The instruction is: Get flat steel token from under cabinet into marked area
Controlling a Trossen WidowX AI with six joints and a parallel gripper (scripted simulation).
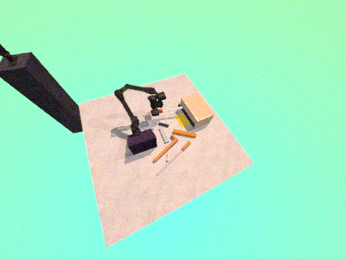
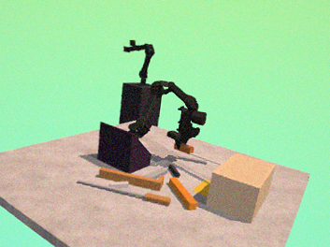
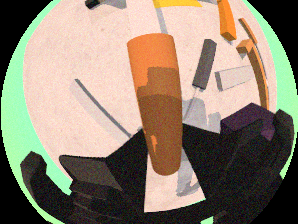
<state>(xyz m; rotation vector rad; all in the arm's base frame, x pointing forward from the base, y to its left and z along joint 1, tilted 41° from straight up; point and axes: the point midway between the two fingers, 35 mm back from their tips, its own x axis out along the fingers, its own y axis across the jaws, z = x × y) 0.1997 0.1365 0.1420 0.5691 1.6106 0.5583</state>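
Observation:
My gripper (image 1: 156,112) (image 2: 180,145) (image 3: 161,129) is shut on the orange handle (image 1: 160,110) (image 2: 186,149) (image 3: 153,55) of a long tool, held above the table. Its thin pale shaft points towards the cabinet in the exterior view. The beige cabinet (image 1: 198,108) (image 2: 236,192) stands on the table ahead of the gripper. The yellow marked area (image 1: 182,120) (image 2: 202,187) (image 3: 177,3) lies in front of it, partly hidden by the cabinet in the exterior view. I cannot make out the steel token in any view.
A dark-handled tool (image 1: 163,124) (image 2: 173,170) (image 3: 204,64) and a pale grey piece (image 1: 163,136) (image 3: 234,78) lie before the arm's dark base (image 1: 142,143) (image 2: 121,147). An orange bar (image 1: 184,134) (image 2: 183,194), an orange hooked bar (image 1: 164,150) (image 2: 130,178) and an orange-handled rod (image 1: 186,145) (image 2: 158,199) lie to one side.

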